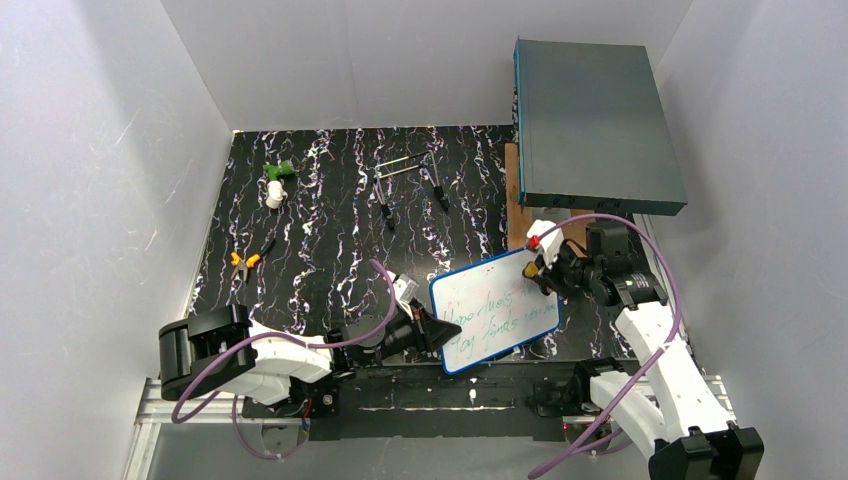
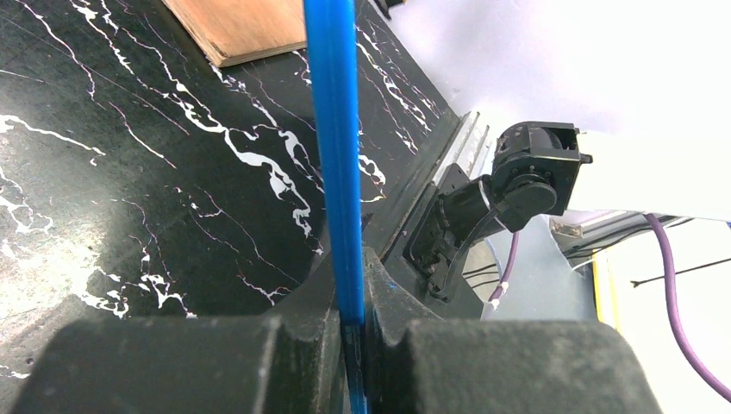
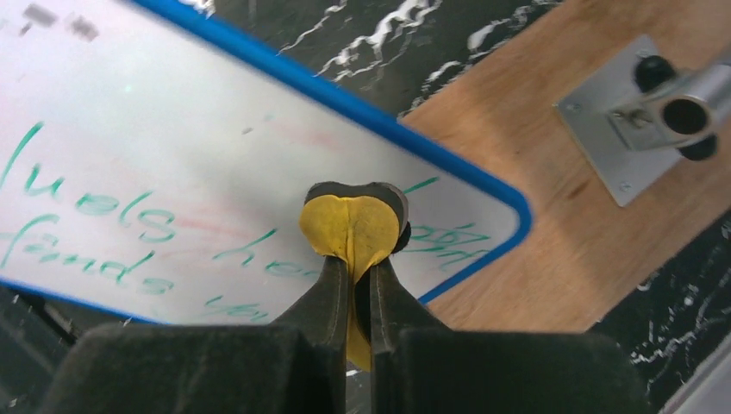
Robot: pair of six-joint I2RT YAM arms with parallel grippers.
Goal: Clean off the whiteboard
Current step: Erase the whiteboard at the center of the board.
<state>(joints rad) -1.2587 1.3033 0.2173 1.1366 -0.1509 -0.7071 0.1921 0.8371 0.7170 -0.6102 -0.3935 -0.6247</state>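
The whiteboard has a blue frame and green handwriting, and it stands tilted near the table's front edge. My left gripper is shut on the board's left edge; in the left wrist view the blue frame runs straight up from between the closed fingers of that gripper. My right gripper is shut on a yellow eraser pad with a black underside. The pad rests against the whiteboard at its right end, over green writing. Faint red smudges show mid-board.
A large grey-teal box sits at the back right on a wooden board. A metal bracket is fixed to that wood. A white-and-green object, orange-handled pliers and small metal tools lie on the black marbled table.
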